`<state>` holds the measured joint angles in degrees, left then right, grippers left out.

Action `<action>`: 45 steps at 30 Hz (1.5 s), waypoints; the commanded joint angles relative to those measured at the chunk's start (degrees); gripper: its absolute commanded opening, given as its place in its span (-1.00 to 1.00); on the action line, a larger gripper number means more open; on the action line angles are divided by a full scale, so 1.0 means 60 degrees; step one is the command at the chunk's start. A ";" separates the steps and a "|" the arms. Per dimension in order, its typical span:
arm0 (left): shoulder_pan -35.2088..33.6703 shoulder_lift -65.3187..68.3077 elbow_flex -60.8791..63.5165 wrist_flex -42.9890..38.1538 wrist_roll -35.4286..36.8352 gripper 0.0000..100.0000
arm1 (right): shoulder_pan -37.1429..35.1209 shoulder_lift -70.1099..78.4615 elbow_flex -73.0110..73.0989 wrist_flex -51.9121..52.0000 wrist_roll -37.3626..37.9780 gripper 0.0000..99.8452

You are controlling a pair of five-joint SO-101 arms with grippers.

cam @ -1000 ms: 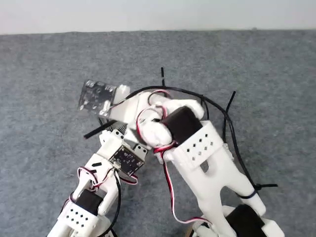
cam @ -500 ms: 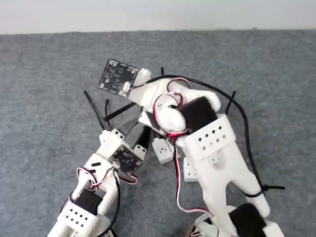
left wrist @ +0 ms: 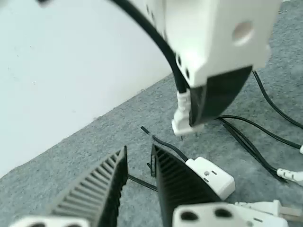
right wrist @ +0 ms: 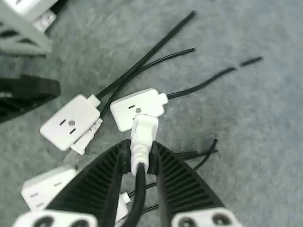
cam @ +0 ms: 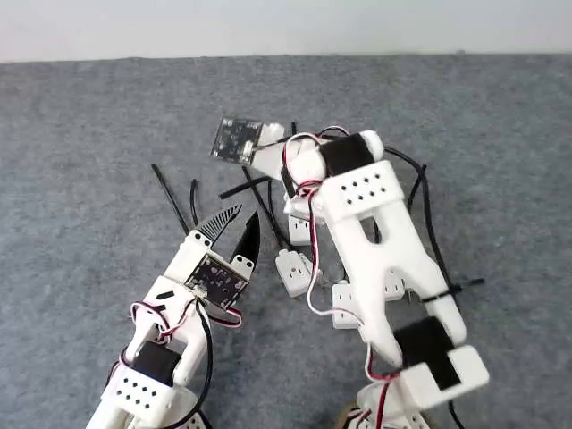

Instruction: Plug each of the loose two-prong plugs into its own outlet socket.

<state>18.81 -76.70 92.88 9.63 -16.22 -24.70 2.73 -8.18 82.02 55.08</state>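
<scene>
On the grey table (cam: 80, 125), the right arm (cam: 371, 223) reaches over the tangle of cords, which sets its wrist looking down on the work. The left arm (cam: 170, 340) lies alongside. Its left gripper (cam: 243, 216) is slightly spread and empty, near a second socket (cam: 293, 271) but not touching it, probably parked there to leave the insertion path free. The right gripper (right wrist: 139, 147) is pinching the white two-prong plug (right wrist: 143, 128) by its body. The cord runs back between the jaws, so the prong end stays exposed. The plug hangs prongs-down just above the target socket (right wrist: 137, 108), a pose suited to a straight downward push. Whether the prongs line up with the slots cannot be told.
</scene>
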 commanded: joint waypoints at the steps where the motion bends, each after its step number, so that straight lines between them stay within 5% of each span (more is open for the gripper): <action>1: -0.0029 0.0015 -0.0344 0.0015 0.0132 -0.82 | 0.0154 0.0242 -0.0293 -0.0037 0.0982 -0.98; 13: 0.0000 0.0029 -0.0330 0.0015 0.0132 -0.82 | 0.0315 0.1766 -0.0454 0.0418 0.2667 -0.98; 29: 0.0015 0.0029 -0.0330 0.0015 0.0132 -0.82 | 0.0491 0.4168 -0.3648 0.1385 0.2696 -0.98; 45: 0.0015 0.0029 -0.0330 0.0015 0.0117 -0.82 | 0.0447 0.4696 -0.3780 0.1282 0.3062 -0.98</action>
<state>18.81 -76.70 92.88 9.63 -16.22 -22.07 31.65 -27.78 89.85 72.66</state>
